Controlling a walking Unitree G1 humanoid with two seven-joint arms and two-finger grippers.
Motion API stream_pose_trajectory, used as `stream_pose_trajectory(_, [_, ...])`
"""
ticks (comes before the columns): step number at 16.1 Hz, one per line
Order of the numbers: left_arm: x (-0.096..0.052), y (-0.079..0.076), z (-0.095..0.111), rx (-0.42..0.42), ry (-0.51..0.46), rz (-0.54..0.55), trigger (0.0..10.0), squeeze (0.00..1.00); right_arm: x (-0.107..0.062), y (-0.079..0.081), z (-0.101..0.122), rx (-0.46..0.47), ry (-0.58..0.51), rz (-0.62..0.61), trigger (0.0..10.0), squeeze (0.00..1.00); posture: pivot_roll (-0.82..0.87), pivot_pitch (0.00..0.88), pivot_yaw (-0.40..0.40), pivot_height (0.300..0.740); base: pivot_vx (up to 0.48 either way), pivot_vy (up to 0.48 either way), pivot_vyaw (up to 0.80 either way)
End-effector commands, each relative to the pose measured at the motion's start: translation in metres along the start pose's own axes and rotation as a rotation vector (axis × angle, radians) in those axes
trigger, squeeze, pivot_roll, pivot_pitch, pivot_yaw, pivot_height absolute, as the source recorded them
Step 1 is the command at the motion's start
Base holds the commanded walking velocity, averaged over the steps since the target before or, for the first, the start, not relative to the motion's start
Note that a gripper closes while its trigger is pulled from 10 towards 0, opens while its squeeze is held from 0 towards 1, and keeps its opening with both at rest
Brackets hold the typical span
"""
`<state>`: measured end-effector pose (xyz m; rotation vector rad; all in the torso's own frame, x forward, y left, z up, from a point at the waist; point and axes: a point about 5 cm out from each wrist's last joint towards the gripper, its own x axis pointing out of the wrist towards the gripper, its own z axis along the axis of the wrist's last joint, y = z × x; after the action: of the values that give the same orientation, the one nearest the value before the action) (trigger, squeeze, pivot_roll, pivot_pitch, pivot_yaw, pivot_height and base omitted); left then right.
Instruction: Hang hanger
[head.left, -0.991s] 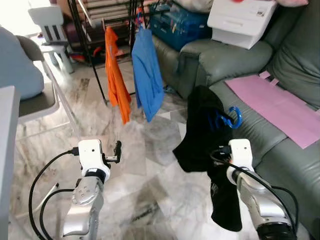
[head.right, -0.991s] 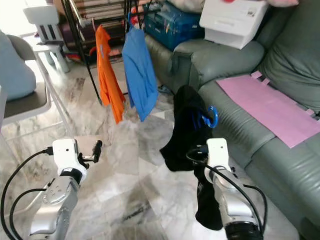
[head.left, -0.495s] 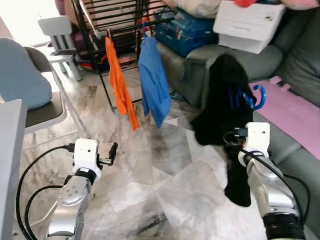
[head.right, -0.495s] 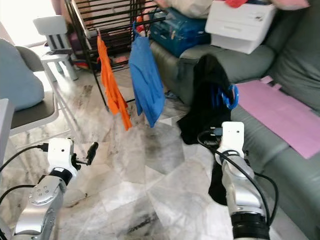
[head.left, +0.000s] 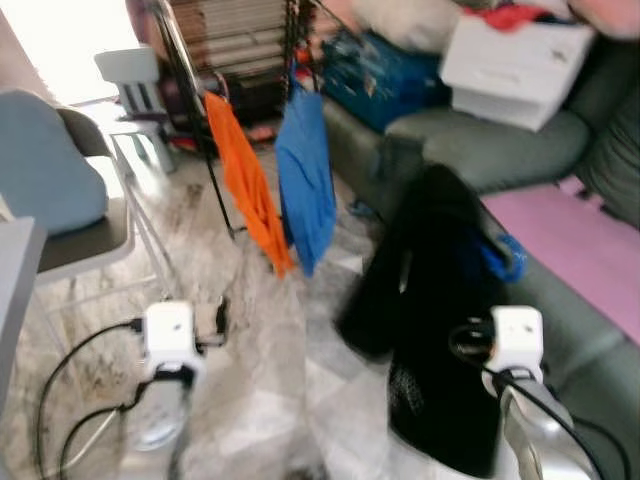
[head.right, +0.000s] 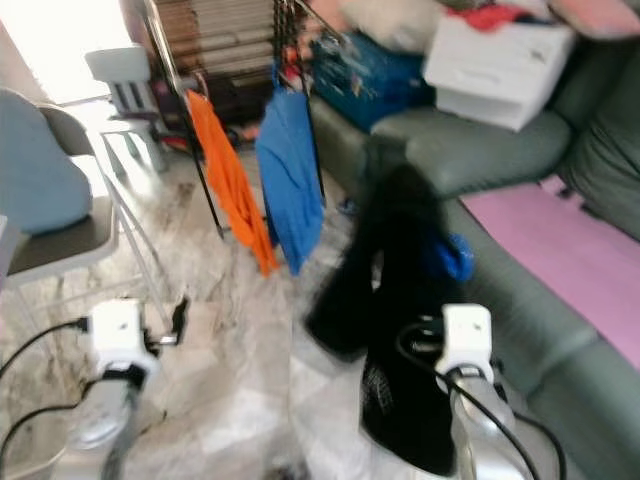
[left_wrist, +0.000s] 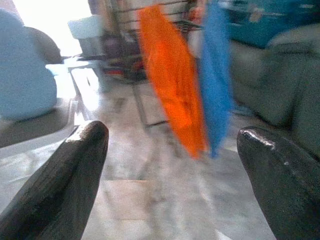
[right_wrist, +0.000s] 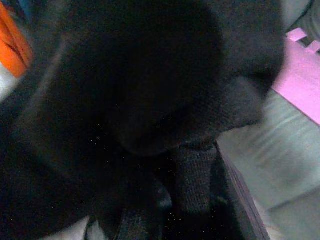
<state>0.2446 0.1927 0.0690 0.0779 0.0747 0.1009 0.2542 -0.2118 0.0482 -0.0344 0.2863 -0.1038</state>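
Now both silver arms are raised in front of the robot, and the picture is smeared with motion blur. On the right, the right gripper is lifted ahead of its white wrist block, buried in a black garment that drapes down from it toward the marble floor. Bright blue peeks out at the upper right of that dark cloth: the hook of the blue hanger, carried high above the floor just in front of the grey-green sofa. From the right wrist view the black knit swallows almost everything, so the finger position cannot be told; a corner of pink sheet on the sofa seat shows past the cloth's edge.

Over on the left, the left gripper is held out low and level, fingers spread wide with nothing between them; one rounded black fingertip sits at each side of its wrist view. Straight ahead between those tips hang an orange shirt and a blue shirt, side by side on the dark drying rack at the far end of the room. Well to the left stands a folding chair with a pale blue cushion.
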Motion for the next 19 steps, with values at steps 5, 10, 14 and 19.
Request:
stream_pose_trajectory(5, [0.007, 0.000, 0.001, -0.014, 0.000, 0.036, 10.0, 0.00, 0.003, 0.000, 0.032, -0.010, -0.136, 0.003, 10.0, 0.00, -0.13, 0.000, 0.052, 0.740, 0.400, 0.000, 0.16])
stream_pose_trajectory(10, [0.011, -0.008, 0.003, -0.036, 0.002, 0.034, 10.0, 0.00, 0.004, -0.005, 0.038, 0.038, -0.131, -0.023, 10.0, 0.00, -0.14, 0.000, 0.057, 0.740, 0.480, 0.000, 0.13])
stream_pose_trajectory(14, [0.009, -0.013, -0.004, -0.048, 0.035, 0.031, 10.0, 0.00, 0.003, 0.010, 0.032, 0.059, -0.105, 0.012, 10.0, 0.00, -0.14, 0.000, 0.063, 0.740, 0.448, 0.000, 0.60])
stream_pose_trajectory(19, [0.015, -0.016, -0.003, -0.049, 0.040, 0.022, 10.0, 0.00, 0.005, 0.015, 0.026, 0.051, -0.059, 0.035, 10.0, 0.00, -0.15, 0.000, 0.073, 0.740, 0.429, 0.000, 0.80])
